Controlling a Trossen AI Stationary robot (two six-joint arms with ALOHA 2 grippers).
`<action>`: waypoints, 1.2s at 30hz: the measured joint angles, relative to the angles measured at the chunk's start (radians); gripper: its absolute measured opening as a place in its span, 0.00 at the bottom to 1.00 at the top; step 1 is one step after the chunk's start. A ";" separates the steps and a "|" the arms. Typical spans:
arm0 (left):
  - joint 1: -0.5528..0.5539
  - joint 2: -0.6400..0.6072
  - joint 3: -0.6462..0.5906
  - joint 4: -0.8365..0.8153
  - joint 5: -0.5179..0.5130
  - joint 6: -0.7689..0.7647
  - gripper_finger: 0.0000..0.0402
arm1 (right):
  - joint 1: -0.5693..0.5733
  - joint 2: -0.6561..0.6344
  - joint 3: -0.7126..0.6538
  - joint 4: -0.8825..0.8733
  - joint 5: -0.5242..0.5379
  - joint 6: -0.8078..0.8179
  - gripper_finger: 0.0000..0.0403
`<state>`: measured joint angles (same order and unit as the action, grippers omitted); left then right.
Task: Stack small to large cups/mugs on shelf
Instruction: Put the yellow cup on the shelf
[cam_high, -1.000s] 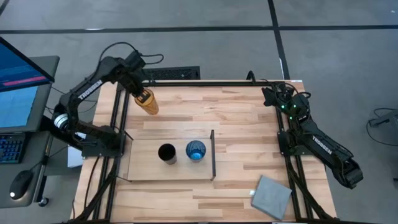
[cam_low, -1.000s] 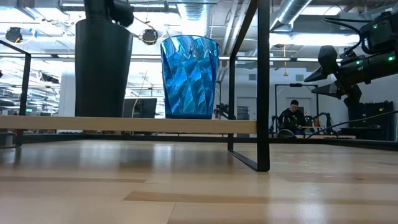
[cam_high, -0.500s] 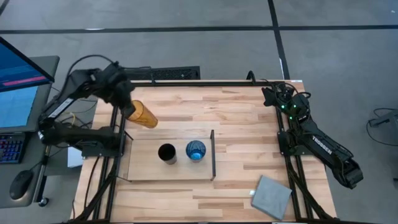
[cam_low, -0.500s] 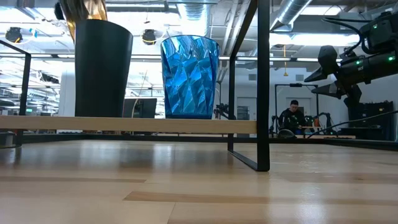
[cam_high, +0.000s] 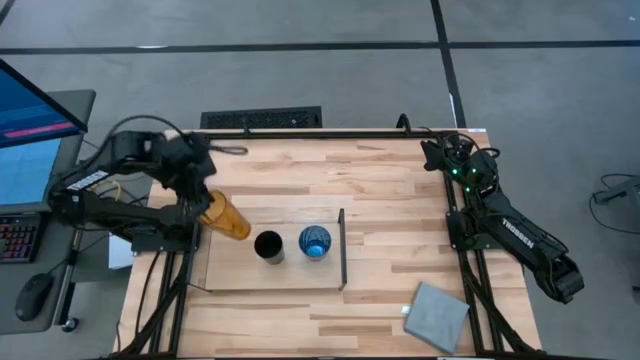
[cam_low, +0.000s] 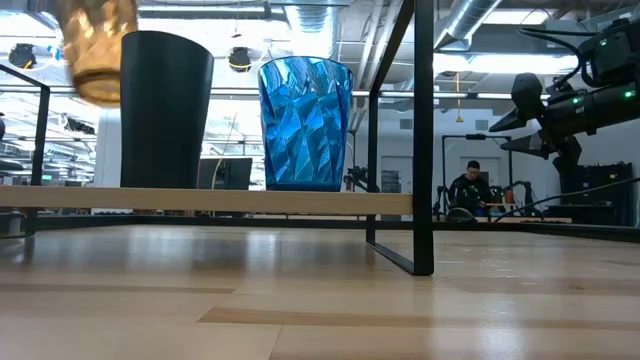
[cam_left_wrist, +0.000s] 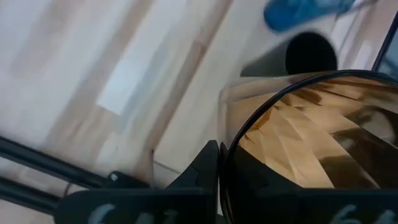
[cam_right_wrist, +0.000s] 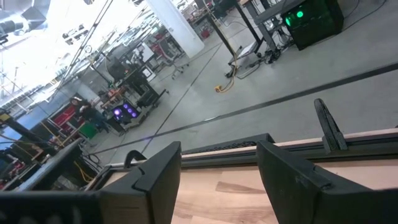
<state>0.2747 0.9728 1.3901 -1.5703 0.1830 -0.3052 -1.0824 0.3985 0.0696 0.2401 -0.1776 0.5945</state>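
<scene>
High view: The left gripper (cam_high: 203, 205) is clenched on the orange tumbler (cam_high: 226, 217), tilted, at the left end of the shelf (cam_high: 230, 272). The black cup (cam_high: 268, 246) and blue cup (cam_high: 315, 242) stand side by side on the shelf, the blue one nearer the dark upright wall (cam_high: 342, 249). The right gripper (cam_high: 436, 152) waits at the far right corner of the desk (cam_high: 390, 190); a grey pad (cam_high: 437, 316) lies at the near right.

Change: Half a second ago the tumbler hung over the bare desk behind the shelf; it has since come down and toward the shelf's left end, just beside the black cup.

Low view: The orange tumbler (cam_low: 97, 50) is airborne, well above the shelf board (cam_low: 205, 200), left of the black cup (cam_low: 166, 110); the blue cup (cam_low: 305, 123) is next.

Left wrist view: The tumbler's mouth (cam_left_wrist: 311, 149) fills the lower right of the frame, held at the rim; the black cup (cam_left_wrist: 308, 55) lies beyond.

Right wrist view: The fingers stand apart, holding nothing.

Assessment: Carry nearly complete; lowering and release are outstanding.
</scene>
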 joint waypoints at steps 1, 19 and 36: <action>-0.018 0.001 -0.017 -0.001 0.006 -0.004 0.00 | 0.000 0.000 0.000 0.000 0.000 0.000 0.57; -0.233 0.017 -0.298 0.000 -0.046 -0.229 0.00 | 0.000 0.000 0.000 0.000 0.000 0.000 0.57; -0.286 0.071 -0.323 0.028 -0.085 -0.326 0.00 | 0.000 0.000 0.000 0.000 0.000 0.007 0.57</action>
<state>-0.0112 1.0439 1.0676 -1.5422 0.0978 -0.6316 -1.0824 0.3988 0.0696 0.2399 -0.1776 0.6018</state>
